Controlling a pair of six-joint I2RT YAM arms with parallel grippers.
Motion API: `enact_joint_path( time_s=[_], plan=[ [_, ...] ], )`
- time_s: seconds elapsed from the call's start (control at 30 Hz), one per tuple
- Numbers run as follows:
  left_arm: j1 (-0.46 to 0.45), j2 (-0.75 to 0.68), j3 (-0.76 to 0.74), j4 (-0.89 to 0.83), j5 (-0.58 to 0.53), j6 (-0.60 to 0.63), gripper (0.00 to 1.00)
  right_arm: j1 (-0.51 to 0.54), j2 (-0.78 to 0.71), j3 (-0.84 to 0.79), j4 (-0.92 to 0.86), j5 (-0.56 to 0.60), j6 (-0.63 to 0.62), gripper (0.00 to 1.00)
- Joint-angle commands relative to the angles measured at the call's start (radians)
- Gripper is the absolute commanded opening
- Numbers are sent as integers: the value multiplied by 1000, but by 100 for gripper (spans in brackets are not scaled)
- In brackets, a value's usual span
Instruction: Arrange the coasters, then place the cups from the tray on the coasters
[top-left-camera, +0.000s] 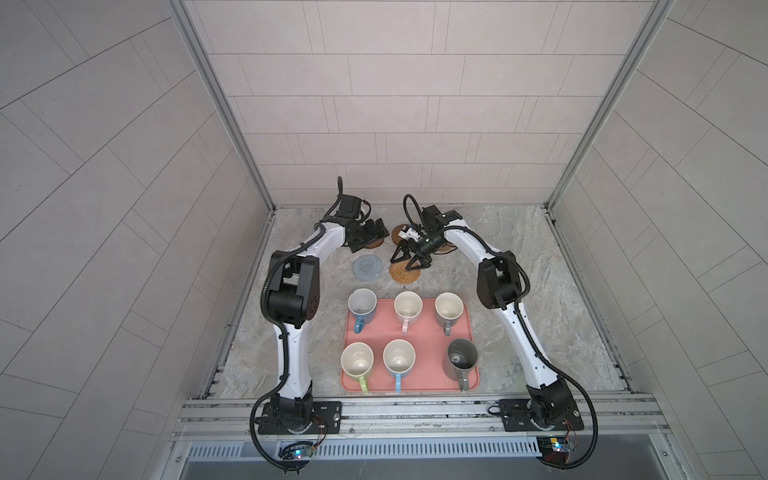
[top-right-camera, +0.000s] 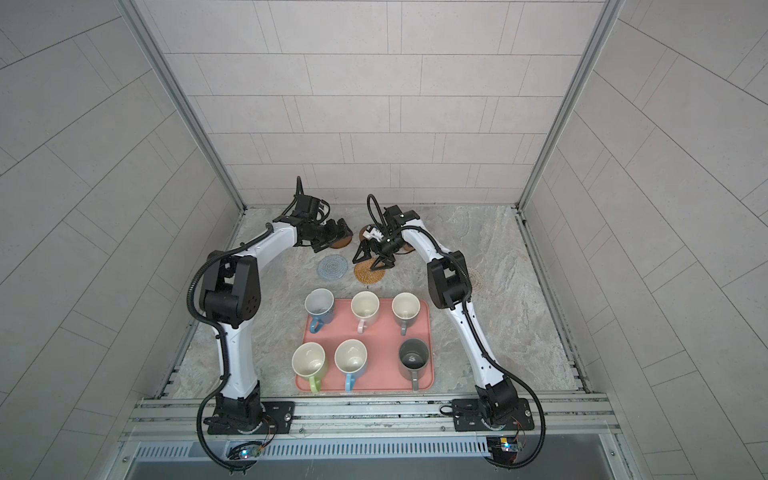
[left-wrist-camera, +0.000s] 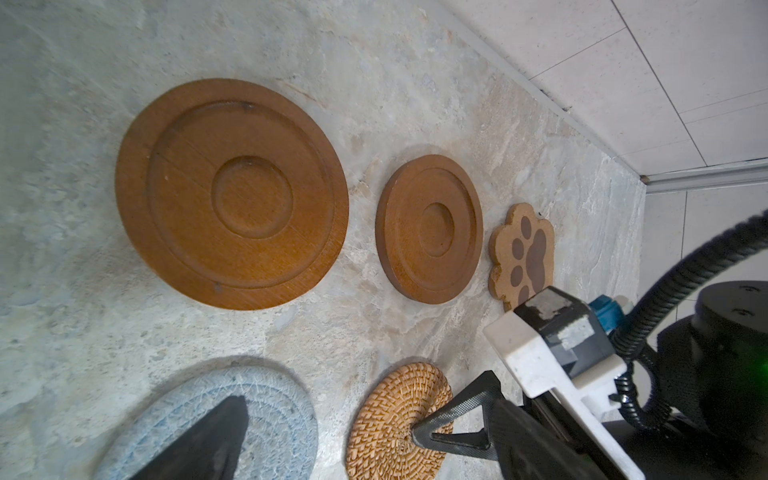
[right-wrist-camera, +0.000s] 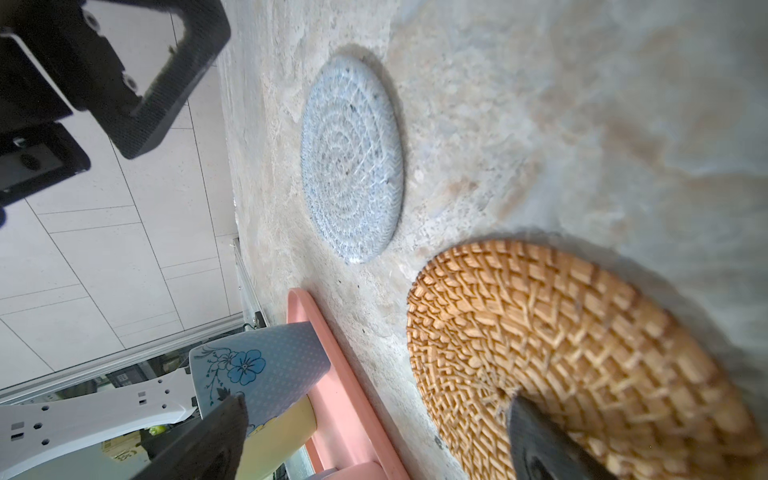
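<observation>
Six cups stand on the pink tray (top-left-camera: 411, 384): blue (top-left-camera: 361, 306), pink (top-left-camera: 408, 306), grey (top-left-camera: 449, 308), yellow-green (top-left-camera: 357, 360), light blue (top-left-camera: 399, 358), dark grey (top-left-camera: 461, 358). Behind the tray lie the grey-blue coaster (top-left-camera: 367, 267) and the rattan coaster (top-left-camera: 404, 277). Further back are two wooden discs (left-wrist-camera: 232, 193) (left-wrist-camera: 430, 228) and the paw coaster (left-wrist-camera: 521, 249). A pale woven coaster (top-right-camera: 477, 279) peeks from behind the right arm. My left gripper (top-left-camera: 373, 237) hovers open over the left wooden disc. My right gripper (right-wrist-camera: 376, 401) is open, one fingertip (right-wrist-camera: 534, 432) resting on the rattan coaster (right-wrist-camera: 561, 332).
The back wall stands close behind the wooden discs. The two grippers are near each other at the back of the marble table (top-left-camera: 540, 291). The tray's rim (right-wrist-camera: 328, 340) lies a short way from the rattan coaster.
</observation>
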Motion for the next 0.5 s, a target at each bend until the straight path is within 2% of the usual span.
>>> enact_joint_path(
  time_s=[0.0, 0.47],
  plan=[
    [6, -50, -16, 7, -3, -6, 100, 16, 42, -49, -104, 104, -11, 100],
    [6, -41, 0, 9, 1, -4, 100, 11, 31, -37, -62, 211, 17, 99]
  ],
)
